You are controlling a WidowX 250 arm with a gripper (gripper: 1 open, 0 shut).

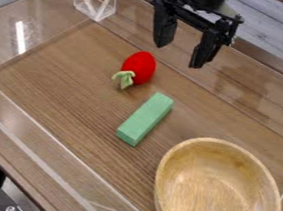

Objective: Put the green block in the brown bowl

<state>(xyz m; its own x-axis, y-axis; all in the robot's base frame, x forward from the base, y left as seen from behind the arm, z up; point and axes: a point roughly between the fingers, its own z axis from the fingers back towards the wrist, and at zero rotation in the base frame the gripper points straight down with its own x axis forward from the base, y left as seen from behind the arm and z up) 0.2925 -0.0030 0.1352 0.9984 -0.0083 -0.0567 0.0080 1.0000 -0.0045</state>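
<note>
Flat light-green rectangular block (145,118) is seen lying mid-table on the wood-grain tabletop (68,76), untouched. Large round tan wooden bowl (218,196) is set at the near right corner, empty. Black gripper (182,43) is held above the far edge, jaws spread, nothing gripped; a red strawberry-like toy (136,67) lies below it.

green block (145,118): light green | brown bowl (218,195): tan, grained | hand (182,41): black

We see the green block (145,118), a flat bar, lying diagonally on wood, just beside the empty brown bowl (218,195).
</note>
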